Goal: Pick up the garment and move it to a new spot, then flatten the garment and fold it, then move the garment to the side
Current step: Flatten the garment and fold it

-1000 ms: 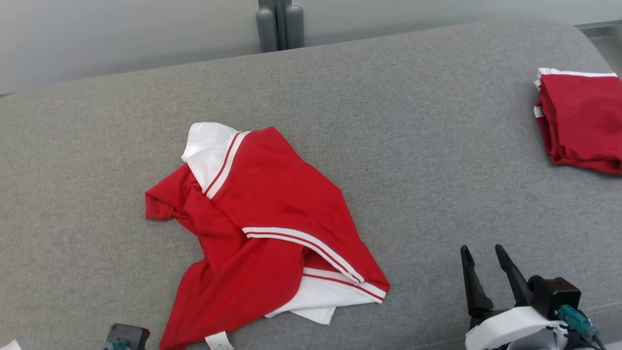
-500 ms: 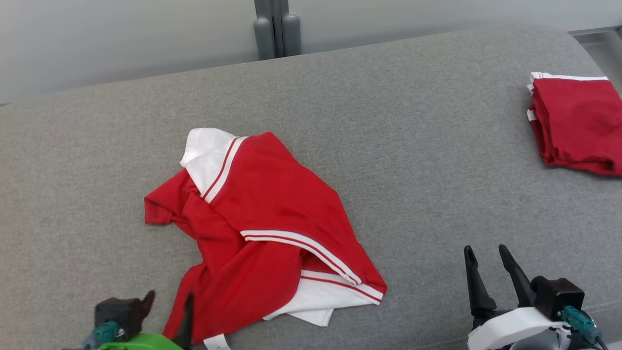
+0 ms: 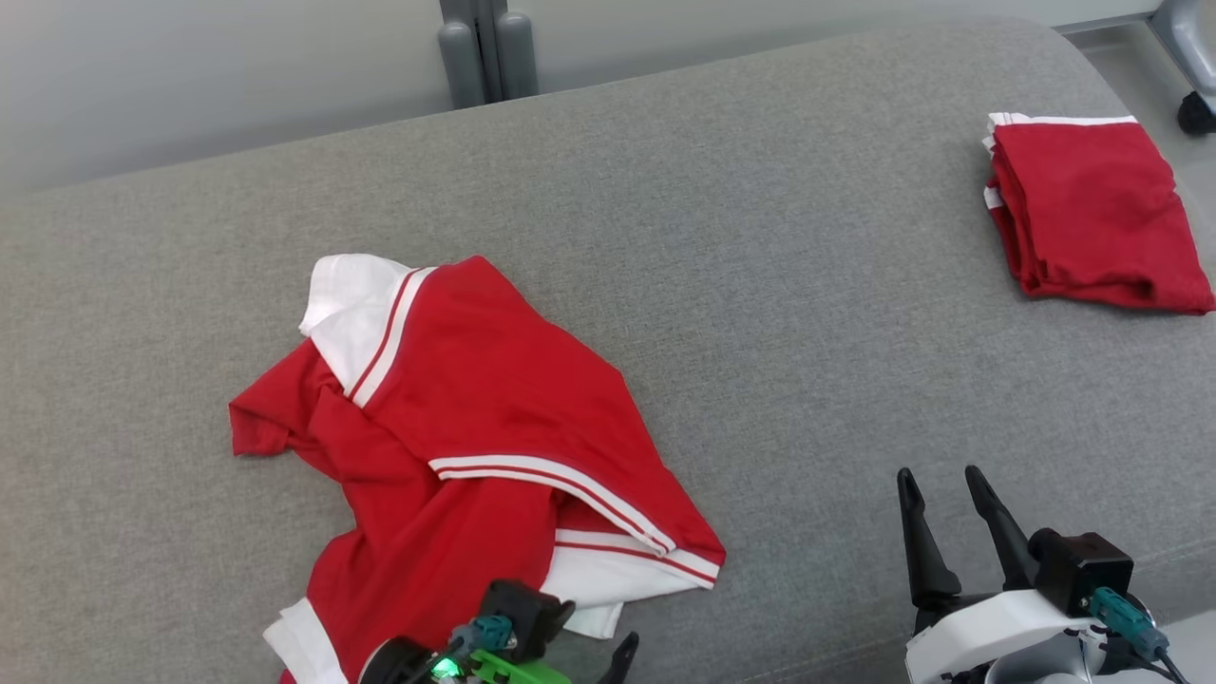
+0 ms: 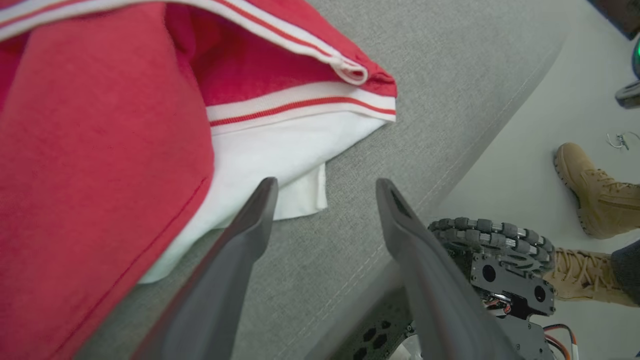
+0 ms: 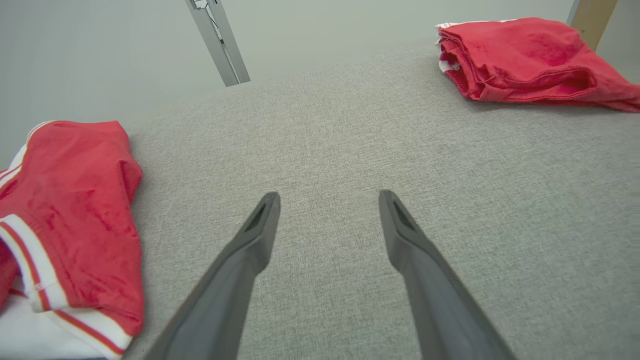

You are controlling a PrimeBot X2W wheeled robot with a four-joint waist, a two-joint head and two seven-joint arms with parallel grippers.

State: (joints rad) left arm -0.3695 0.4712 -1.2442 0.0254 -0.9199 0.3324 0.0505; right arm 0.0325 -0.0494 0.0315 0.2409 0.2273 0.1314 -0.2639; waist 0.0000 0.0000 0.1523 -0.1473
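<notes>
Floor [image 4: 530, 125], boots [image 4: 590, 187] right of garment [image 4: 100, 150], left wrist view

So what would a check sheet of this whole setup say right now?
Surface: grey upholstered surface, no stains seen.
Job's things: red and white garment, crumpled, lying loose, not yet flattened or folded.
Clutter: folded red garment at the far right.
Grippers: left gripper, jaws apart, empty, by the garment's white edge; right gripper, jaws apart, empty, over bare fabric.
Cables: teal plug with a dark lead on the right wrist.
Surroundings: pale floor, a person's tan boots, grey post.
</notes>
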